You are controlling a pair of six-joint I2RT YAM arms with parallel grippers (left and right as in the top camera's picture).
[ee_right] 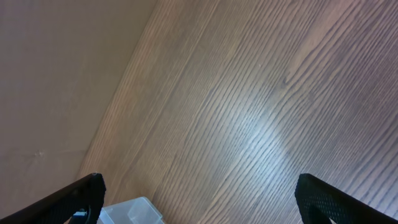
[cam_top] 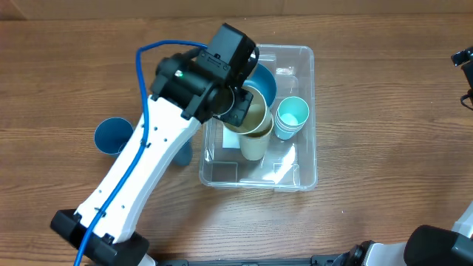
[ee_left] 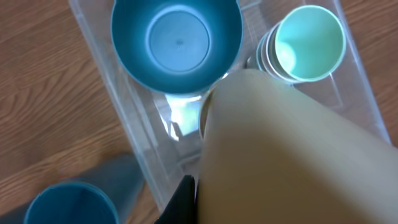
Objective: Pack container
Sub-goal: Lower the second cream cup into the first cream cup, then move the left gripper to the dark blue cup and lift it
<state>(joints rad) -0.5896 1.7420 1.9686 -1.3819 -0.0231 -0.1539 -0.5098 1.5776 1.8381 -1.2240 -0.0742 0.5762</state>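
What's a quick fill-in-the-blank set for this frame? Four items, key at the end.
1. The blue bowl lies ____ the container.
2. The left gripper holds a cup coloured ____.
3. The blue cup stands on the ____, outside the container.
4. The right gripper has its jaws ____.
Missing words: inside; cream; table; open.
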